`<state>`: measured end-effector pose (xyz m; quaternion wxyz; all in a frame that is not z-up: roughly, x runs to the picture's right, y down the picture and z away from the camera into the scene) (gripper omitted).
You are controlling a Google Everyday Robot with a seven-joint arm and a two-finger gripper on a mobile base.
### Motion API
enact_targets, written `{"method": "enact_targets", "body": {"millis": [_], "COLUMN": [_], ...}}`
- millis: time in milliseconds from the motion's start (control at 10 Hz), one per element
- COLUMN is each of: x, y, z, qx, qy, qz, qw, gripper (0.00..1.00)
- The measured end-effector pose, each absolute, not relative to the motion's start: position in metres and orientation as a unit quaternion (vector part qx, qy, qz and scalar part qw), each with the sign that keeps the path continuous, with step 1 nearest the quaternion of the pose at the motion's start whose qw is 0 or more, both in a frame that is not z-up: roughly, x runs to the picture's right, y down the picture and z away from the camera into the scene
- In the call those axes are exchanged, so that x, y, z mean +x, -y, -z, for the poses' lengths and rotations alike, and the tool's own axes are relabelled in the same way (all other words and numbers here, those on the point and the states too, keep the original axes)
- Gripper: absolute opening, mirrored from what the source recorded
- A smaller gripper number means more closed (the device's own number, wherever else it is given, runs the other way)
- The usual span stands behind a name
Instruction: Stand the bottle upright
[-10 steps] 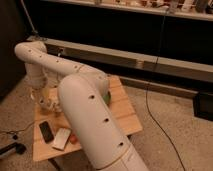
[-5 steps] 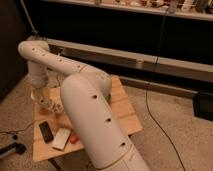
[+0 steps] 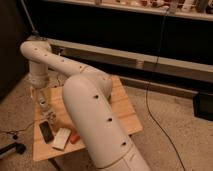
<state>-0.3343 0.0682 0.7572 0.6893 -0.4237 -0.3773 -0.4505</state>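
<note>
The bottle (image 3: pixel 61 138) is a whitish slender thing lying flat on the wooden table (image 3: pixel 122 112), near the front left. It lies between a black phone-like slab (image 3: pixel 46 131) and an orange-red elongated object (image 3: pixel 74 136). My gripper (image 3: pixel 45 107) hangs down from the white arm (image 3: pixel 85 95) over the table's left side. It is behind the slab and apart from the bottle. A small pale thing (image 3: pixel 51 119) stands just below the gripper; I cannot tell what it is.
The big white arm covers the middle of the table. A black cable (image 3: pixel 150 100) runs down the floor on the right. A dark low wall with a ledge (image 3: pixel 165 65) stands behind the table. A dark object (image 3: pixel 12 149) lies on the floor at the left.
The arm has shifted only slightly and the gripper sits at about the same height. The bottle, slab and orange-red object have not moved.
</note>
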Motion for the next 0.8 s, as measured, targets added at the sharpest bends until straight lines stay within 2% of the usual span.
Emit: {"method": "enact_targets", "body": {"millis": [800], "x": [-0.336], "y": [-0.0693], "z": [-0.7571], "qx": [-0.424], "qy": [0.378], "qz": [0.451], "qw": [0.689], "gripper": [0.8]}}
